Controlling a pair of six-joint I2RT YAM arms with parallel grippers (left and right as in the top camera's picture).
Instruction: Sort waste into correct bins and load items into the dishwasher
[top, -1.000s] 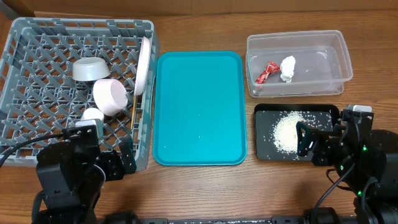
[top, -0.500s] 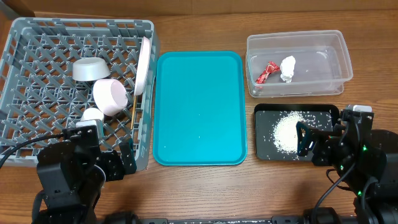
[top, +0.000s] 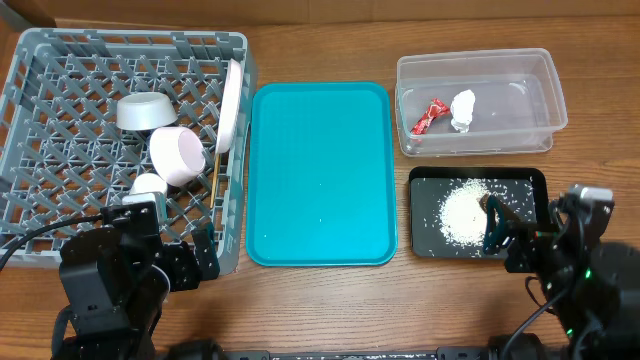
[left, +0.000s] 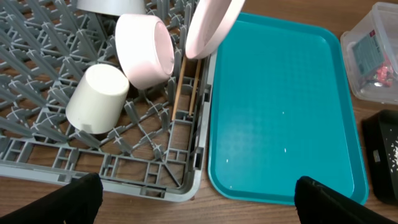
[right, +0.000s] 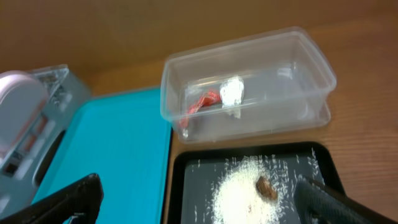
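Note:
The grey dish rack (top: 60, 60) holds the upright white plate (top: 232, 105), grey bowl (top: 147, 110), pink bowl (top: 178, 155), white cup (top: 150, 185) and chopsticks (top: 213, 170). The clear tub (top: 540, 70) holds the red wrapper (top: 430, 115) and paper wad (top: 463, 105). The black tray (top: 420, 215) holds rice (top: 462, 212) with a brown lump (right: 266, 186). My left gripper (left: 199, 205) is open and empty above the rack's front right corner. My right gripper (right: 199, 202) is open and empty over the black tray's right side.
A large teal tray (top: 320, 175) lies bare between the rack and the two bins. The table's far edge runs behind the rack and tub. Both arm bases sit at the front corners.
My right arm has turned its gripper a little, still over the black tray. The left arm and all objects have not moved.

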